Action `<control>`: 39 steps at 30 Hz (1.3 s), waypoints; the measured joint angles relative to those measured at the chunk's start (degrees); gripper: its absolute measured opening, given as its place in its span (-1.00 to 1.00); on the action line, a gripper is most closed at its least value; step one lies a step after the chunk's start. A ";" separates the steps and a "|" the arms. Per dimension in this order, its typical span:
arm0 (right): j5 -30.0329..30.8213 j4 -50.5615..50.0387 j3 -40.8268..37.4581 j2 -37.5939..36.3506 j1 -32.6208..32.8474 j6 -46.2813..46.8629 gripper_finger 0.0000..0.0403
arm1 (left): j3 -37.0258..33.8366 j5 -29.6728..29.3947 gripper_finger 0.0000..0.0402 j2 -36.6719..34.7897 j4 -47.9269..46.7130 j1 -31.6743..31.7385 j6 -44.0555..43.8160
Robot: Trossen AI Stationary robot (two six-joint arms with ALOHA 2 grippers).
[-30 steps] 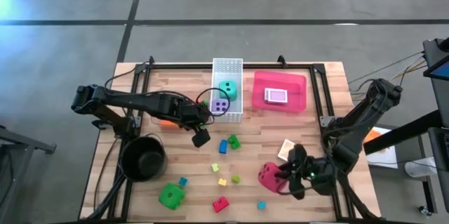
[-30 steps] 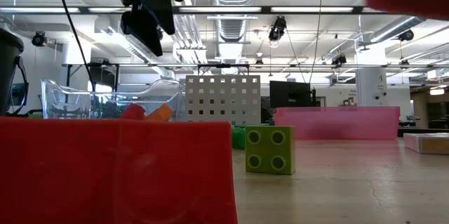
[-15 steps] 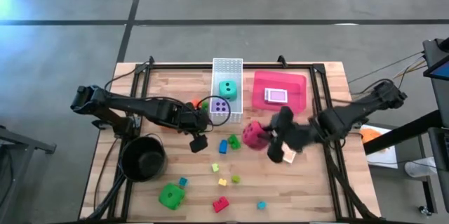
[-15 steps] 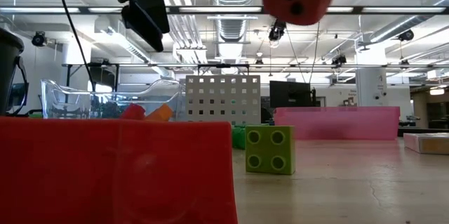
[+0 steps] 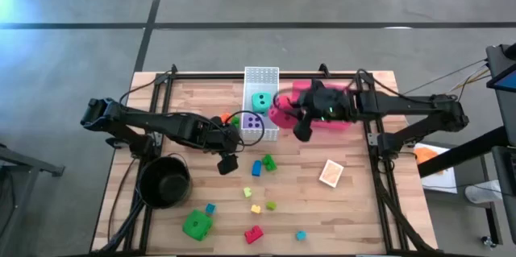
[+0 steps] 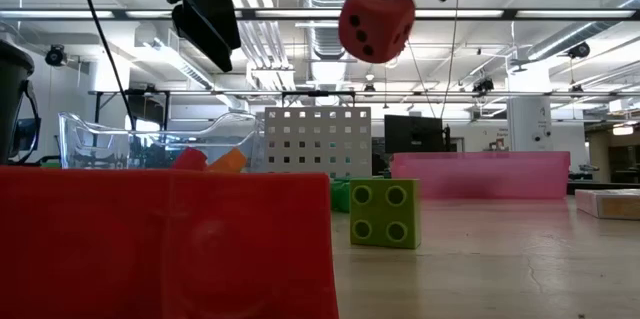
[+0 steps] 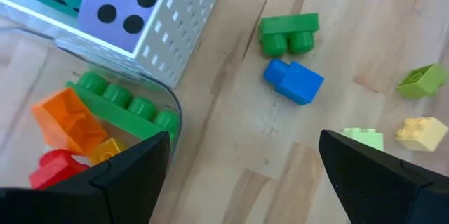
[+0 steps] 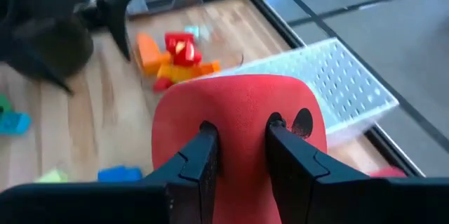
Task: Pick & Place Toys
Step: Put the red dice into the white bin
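Right claw [image 5: 284,118] grips a red die [image 5: 282,113], its two dark fingers [image 8: 205,155] pinched into the die's soft top, and holds it high above the wooden surface [image 5: 355,201], just beside the white perforated basket [image 5: 262,76] and at the near edge of the red tray [image 5: 343,120]. In the low view the die [image 6: 375,21] hangs up near the ceiling lights, well clear of everything below.

Inside the basket sit a teal die [image 5: 260,101] and a purple die [image 5: 252,122], side by side. A small card pack [image 5: 330,173] lies flat on the surface, out in front of the tray.

Left claw [image 5: 228,162] hovers with its fingers spread wide, holding nothing, over the middle of the surface near a blue brick [image 7: 294,82] and a green brick [image 7: 289,33]. Beside the basket a clear tub [image 7: 165,101] holds orange, red and green bricks [image 7: 126,103].

Nearer the front edge lie a green die [image 5: 196,225], a red brick [image 5: 253,234], and a scatter of tiny yellow, pale green and blue bricks [image 5: 255,208]. A round black pot [image 5: 164,180] stands under the left arm.
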 joint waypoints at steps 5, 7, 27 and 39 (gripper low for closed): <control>-8.89 5.12 0.09 3.39 -9.25 -5.52 -0.52 | -0.02 0.22 0.82 -0.02 0.06 -1.51 -2.28; -11.72 6.18 1.01 5.72 -12.42 -8.00 -0.52 | -0.02 0.22 0.82 -0.04 0.24 -2.41 -2.41; -18.75 -1.17 22.50 31.11 -26.93 -29.25 -0.52 | -0.02 -1.27 0.82 -0.07 3.61 -4.86 -2.27; -17.96 -3.62 26.11 36.01 -26.75 -44.76 -0.52 | -0.02 -1.49 0.82 -0.09 3.81 -4.84 -2.34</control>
